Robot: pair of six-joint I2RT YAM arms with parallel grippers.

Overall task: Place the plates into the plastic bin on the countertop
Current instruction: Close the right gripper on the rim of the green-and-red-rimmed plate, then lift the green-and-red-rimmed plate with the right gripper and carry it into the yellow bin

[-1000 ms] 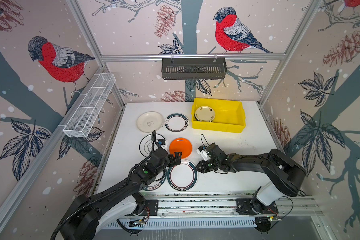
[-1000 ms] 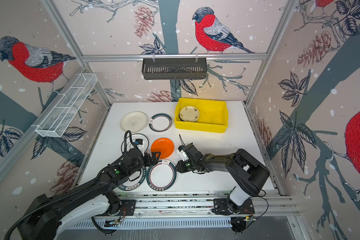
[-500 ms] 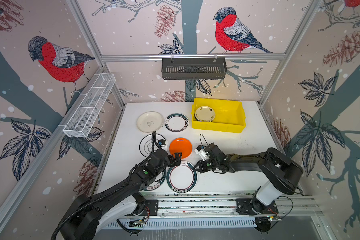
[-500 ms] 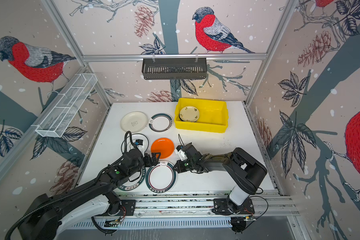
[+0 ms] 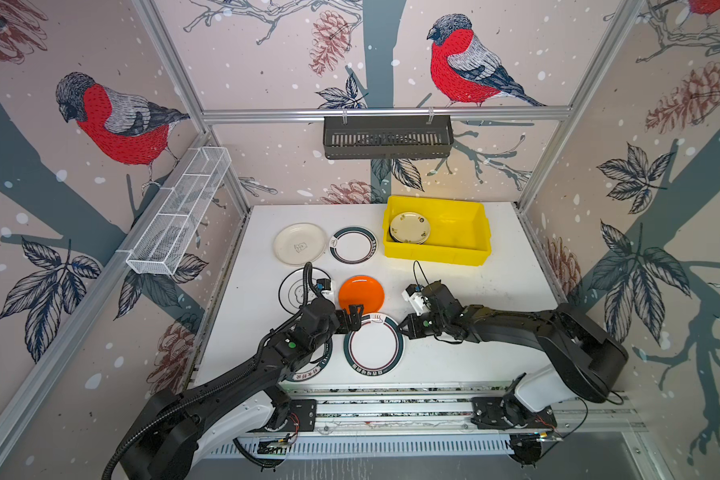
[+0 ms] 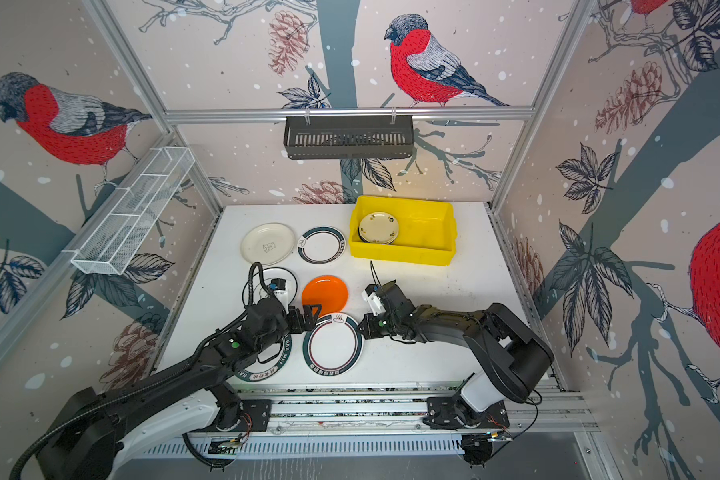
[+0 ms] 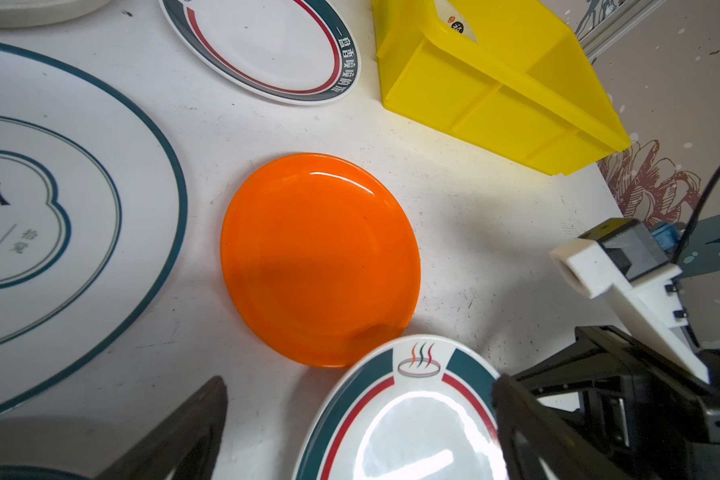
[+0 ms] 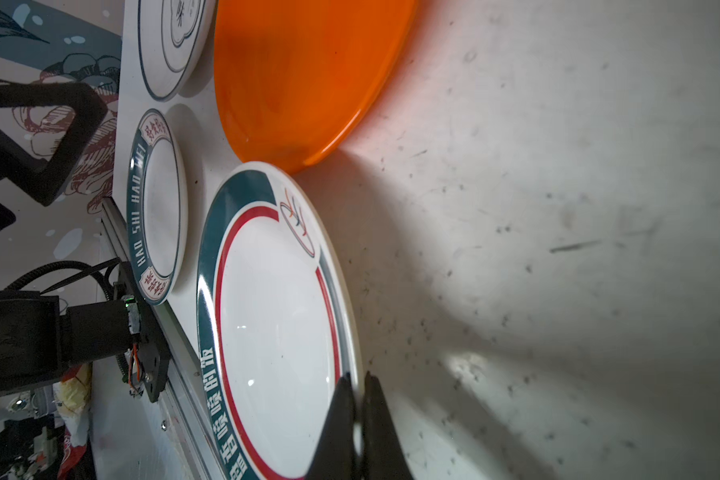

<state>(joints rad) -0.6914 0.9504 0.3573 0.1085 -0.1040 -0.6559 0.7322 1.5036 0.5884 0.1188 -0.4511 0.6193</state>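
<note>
The right jaws are pinched shut on the rim of the green-rimmed plate (image 8: 275, 332), on the side facing the bench's right edge. That plate lies close to the front edge, about midway along it, and its far rim overlaps the orange plate (image 5: 361, 293). The left jaws stand wide open and empty, just beside the same plate's far-left rim. The grasp looks made, so the step in hand is the pick-up. The next move calls for lifting the plate clear of the orange one without letting it swing in so thin a pinch. It then goes across the bench (image 5: 495, 291) to the yellow bin (image 5: 437, 255) near the far right corner. There it can be lowered into the free space beside the flowered plate (image 5: 409, 226) already inside.
</note>
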